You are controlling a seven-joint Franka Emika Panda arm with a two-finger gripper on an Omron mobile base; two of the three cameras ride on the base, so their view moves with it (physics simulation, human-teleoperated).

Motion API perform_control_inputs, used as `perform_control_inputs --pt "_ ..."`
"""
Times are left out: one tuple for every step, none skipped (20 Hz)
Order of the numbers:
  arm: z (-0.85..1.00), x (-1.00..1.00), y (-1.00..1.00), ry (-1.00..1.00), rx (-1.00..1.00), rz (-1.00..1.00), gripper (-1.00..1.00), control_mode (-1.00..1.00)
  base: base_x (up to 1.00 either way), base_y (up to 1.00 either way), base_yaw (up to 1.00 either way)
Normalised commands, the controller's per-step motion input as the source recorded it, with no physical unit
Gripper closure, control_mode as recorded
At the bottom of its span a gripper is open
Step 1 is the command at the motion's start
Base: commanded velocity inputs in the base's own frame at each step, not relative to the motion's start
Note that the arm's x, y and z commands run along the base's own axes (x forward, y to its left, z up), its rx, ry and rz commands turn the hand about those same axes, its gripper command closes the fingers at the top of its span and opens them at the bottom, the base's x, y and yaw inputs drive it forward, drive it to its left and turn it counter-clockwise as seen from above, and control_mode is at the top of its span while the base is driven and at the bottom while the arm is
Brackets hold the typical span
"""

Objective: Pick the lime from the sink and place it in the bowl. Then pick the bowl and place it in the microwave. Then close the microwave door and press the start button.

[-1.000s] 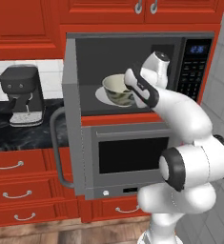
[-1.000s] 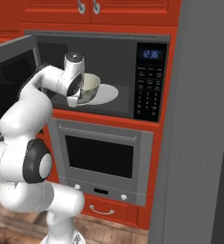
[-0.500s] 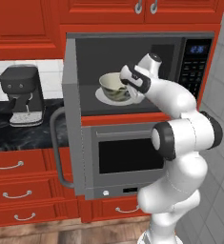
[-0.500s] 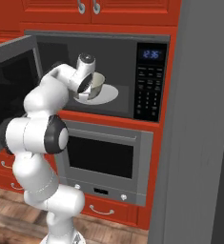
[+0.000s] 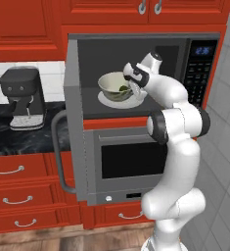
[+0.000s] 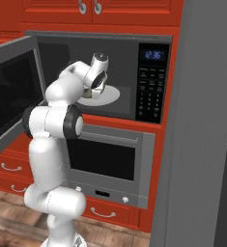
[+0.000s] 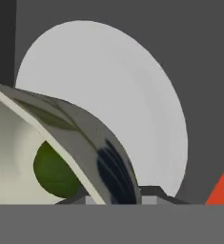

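The bowl (image 5: 115, 87) sits inside the open microwave (image 5: 136, 73), held just above the round white turntable plate (image 6: 105, 95) on the dark floor of the cavity. The lime (image 5: 123, 88) lies inside the bowl; in the hand view it shows as a dark green ball (image 7: 56, 170) low against the pale inner wall. The white arm reaches into the cavity from the front, and the gripper (image 5: 134, 86) is at the bowl's right rim, as seen from the left base view. In the hand view the rim (image 7: 92, 143) runs right between the two finger tips at the bottom edge, one tip on either side of the wall. The fingers press on the rim.

The microwave door (image 5: 73, 122) stands swung wide open to the left, its steel edge facing the left base camera; the right base view shows its dark glass window (image 6: 11, 101). The keypad panel (image 6: 151, 84) with its blue display is to the right of the cavity. The grey oven (image 6: 110, 161) sits directly below. A black coffee machine (image 5: 22, 97) stands on the dark counter to the left.
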Motion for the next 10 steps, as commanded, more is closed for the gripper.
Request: perform_control_inputs --pt "-0.46 0.65 -0.17 0.06 0.00 0.00 1.00 -1.00 0.00 0.00 0.00" --pt "-0.48 0.60 -0.14 0.05 0.00 0.00 1.00 -1.00 0.00 0.00 0.00" --pt "-0.48 0.54 -0.12 0.04 0.00 0.00 1.00 -1.00 0.00 0.00 0.00" --pt "-0.43 0.49 -0.12 0.05 0.00 0.00 1.00 -1.00 0.00 0.00 0.00" --pt "-0.43 0.45 -0.11 0.04 0.00 0.00 1.00 -1.00 0.00 0.00 0.00" --pt "-0.41 0.36 -0.08 0.02 0.00 0.00 1.00 -1.00 0.00 0.00 0.00" --pt "-0.34 0.25 -0.19 0.03 0.00 0.00 1.00 -1.00 0.00 0.00 0.00" --pt "-0.31 0.11 -0.23 0.02 0.00 0.00 1.00 -1.00 0.00 0.00 0.00" --pt "-0.27 0.00 -0.26 0.02 0.00 0.00 1.00 -1.00 0.00 0.00 0.00" --pt "-0.20 0.00 -0.31 0.01 0.00 0.00 1.00 -1.00 0.00 0.00 0.00"
